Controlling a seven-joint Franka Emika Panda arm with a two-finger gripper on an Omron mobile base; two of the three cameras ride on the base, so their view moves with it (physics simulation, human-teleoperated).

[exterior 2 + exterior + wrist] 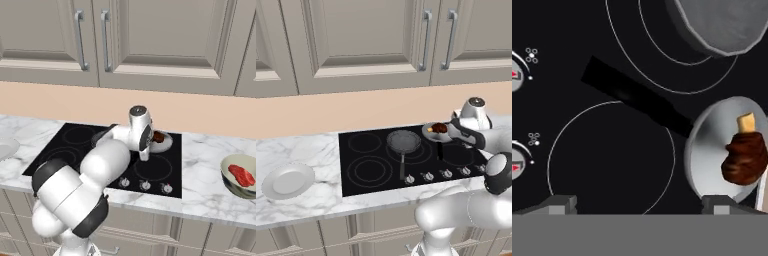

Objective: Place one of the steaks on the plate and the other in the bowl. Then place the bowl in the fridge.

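The two-finger gripper is being held wide open over the flat black glass cooktop, low in the hand view, with nothing being gripped.

One bright-red raw steak is lying inside the deep cream-beige bowl at the right edge of the right base view. The bowl half is therefore being judged done.

The round white plate, at the lower left of the left base view, is being shown bare. The step in hand is being judged as fetching the second steak for it.

That steak is not being made out. At the right of the hand view, a brown bone-ended piece of meat is sitting on a small round grey dish. It is being judged not to be a steak.

The dark long-handled frying pan is looking empty. The next move is being judged to call for finding the red slab, then lowering the open jaws over it.
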